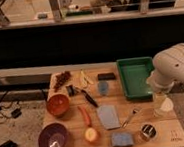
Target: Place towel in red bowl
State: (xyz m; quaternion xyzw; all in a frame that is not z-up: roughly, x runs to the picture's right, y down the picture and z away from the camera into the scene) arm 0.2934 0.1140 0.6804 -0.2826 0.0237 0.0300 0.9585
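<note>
**Current state.** The towel (109, 116) lies flat on the bench (142, 104), at mid-width and towards the front edge. It is just beside the carrot (84, 115) on one side and near the spoon (131, 117) on the other. The red bowl (58, 105) stands near the left edge, behind the purple bowl (54, 138), and appears empty. The end effector (162, 106) hangs at the right edge, in front of the green tray (136, 75) and well apart from the towel. Whether it is apart or together cannot be told, but it carries no cloth.

**Step in hand (judged).** Approach and grasp; no transfer has been made.

**Procedure.**
1. Travel left across the bench, high enough to pass over the spoon.
2. Descend on the towel's right or rear border, away from the carrot. A thin flat cloth gives little to grip, so pinch firmly against the bench surface.
3. Do not take the blue sponge (122, 140) near the front edge, which is thicker.
4. Lift until the hanging cloth clears the carrot and the bowl rim.
5. Release over the red bowl's centre, not the purple one.
</note>
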